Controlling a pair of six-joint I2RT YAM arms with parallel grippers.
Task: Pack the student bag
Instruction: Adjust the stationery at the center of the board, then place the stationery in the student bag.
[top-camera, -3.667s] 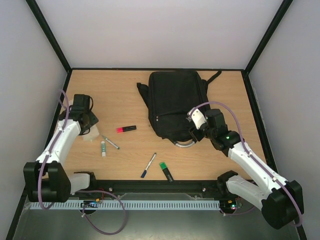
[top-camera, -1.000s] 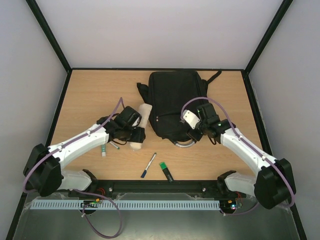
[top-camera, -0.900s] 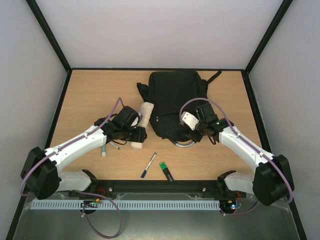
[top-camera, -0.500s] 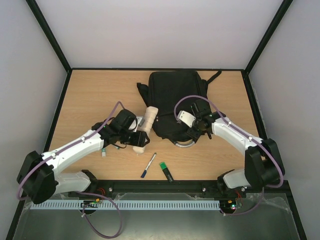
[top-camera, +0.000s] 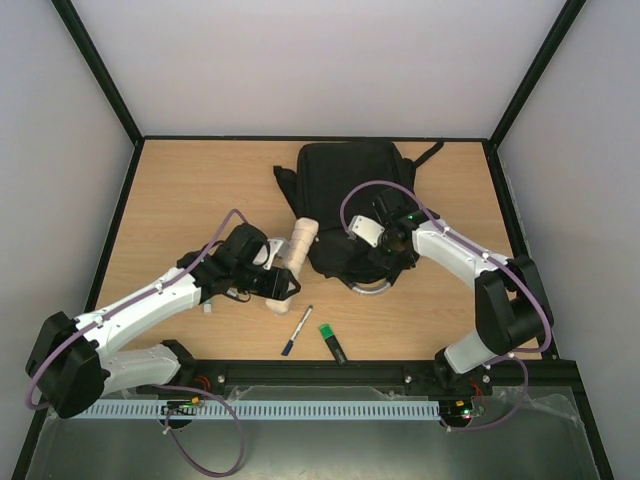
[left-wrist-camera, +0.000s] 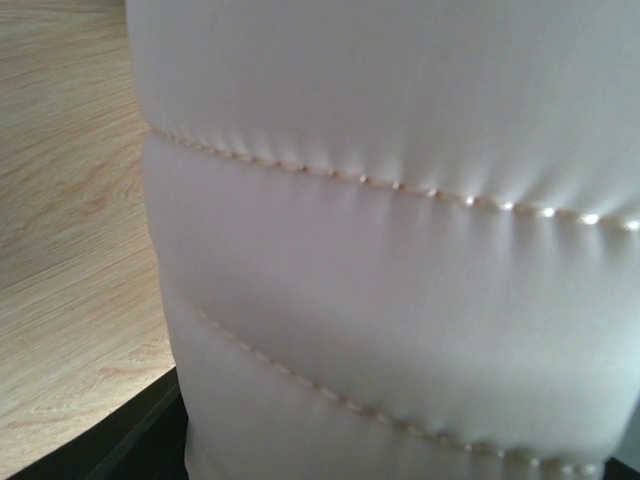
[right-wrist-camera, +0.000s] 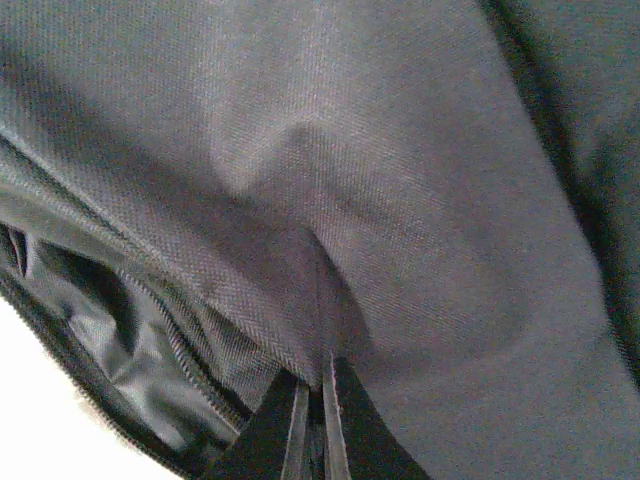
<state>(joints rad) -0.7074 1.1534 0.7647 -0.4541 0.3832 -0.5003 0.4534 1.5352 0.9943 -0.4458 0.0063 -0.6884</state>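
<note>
The student bag (top-camera: 350, 190), a large black backpack, lies at the back middle of the table with its silvery-grey loop handle (top-camera: 368, 289) toward me. In the top view my left gripper (top-camera: 274, 282) is shut on a white quilted pouch (top-camera: 299, 242), whose far end touches the bag's left edge. That pouch (left-wrist-camera: 400, 250) fills the left wrist view and hides most of the fingers. My right gripper (right-wrist-camera: 322, 400) is shut, pinching a fold of the bag's black fabric (right-wrist-camera: 400, 200) beside an open zipper edge (right-wrist-camera: 130, 340). In the top view the right gripper (top-camera: 378, 256) sits on the bag's near end.
A blue-capped pen (top-camera: 297, 330) and a green marker (top-camera: 333, 343) lie on the wood near the front edge. A small white tube (top-camera: 205, 307) peeks out under the left arm. A black strap (top-camera: 428, 153) trails from the bag's back right corner.
The left arm has carried the white pouch rightward up to the bag's edge. The right gripper has slid left onto the bag's near end and shut on its fabric.
</note>
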